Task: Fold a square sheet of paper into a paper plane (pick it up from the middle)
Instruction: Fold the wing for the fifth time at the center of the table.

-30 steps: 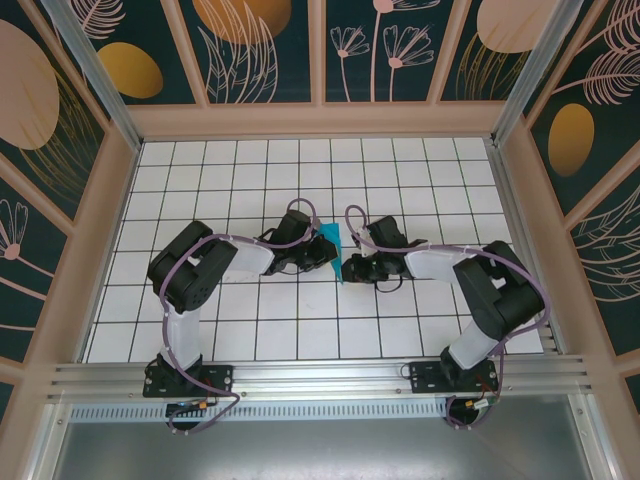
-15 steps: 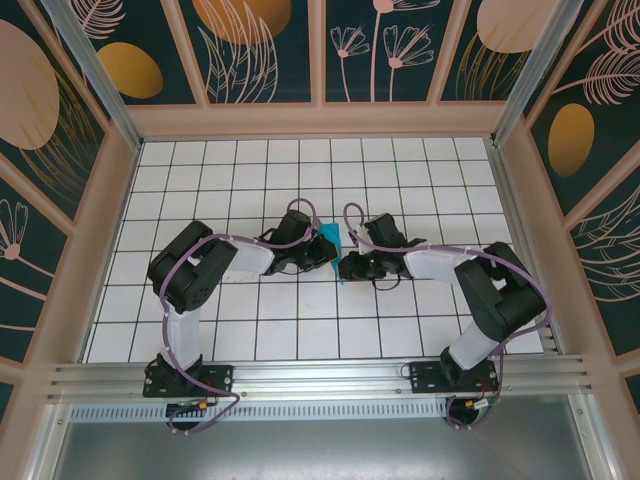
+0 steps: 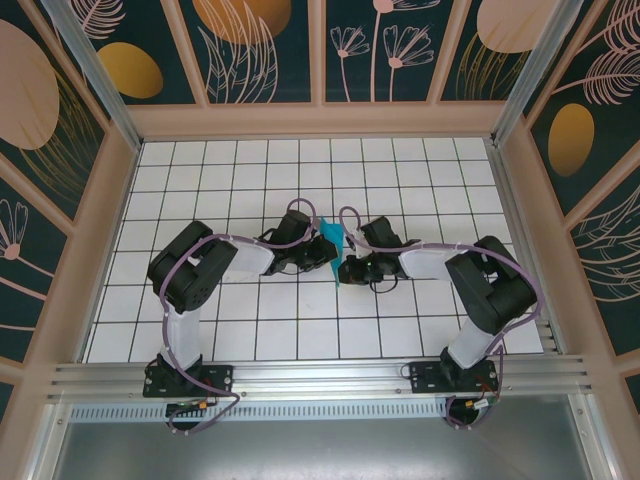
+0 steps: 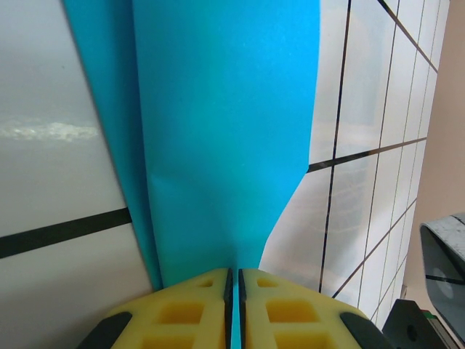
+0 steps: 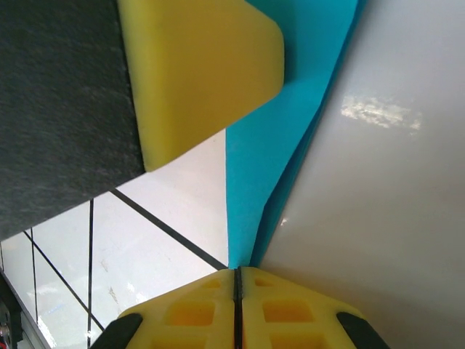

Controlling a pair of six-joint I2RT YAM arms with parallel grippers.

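At the near edge of the white gridded table (image 3: 200, 330), the two arm bases (image 3: 185, 378) are seen bolted side by side, and both arms are bent inward toward the table's middle. There the left gripper (image 4: 234, 280) is seen closed, its pads (image 4: 182, 313) pressed together on the lower end of the teal-blue paper (image 4: 218, 131), which is pinched between them. The right gripper (image 5: 237, 280) is likewise clamped tight on an edge of the same paper, where two folded layers are seen meeting. The paper is held between the two grippers, already folded narrow; whether it is lifted off the surface cannot be told for certain. A second yellow pad (image 5: 196, 80), probably the left gripper's, is seen lying against the paper farther off. Beyond, the patterned back wall (image 3: 320, 50) is seen.
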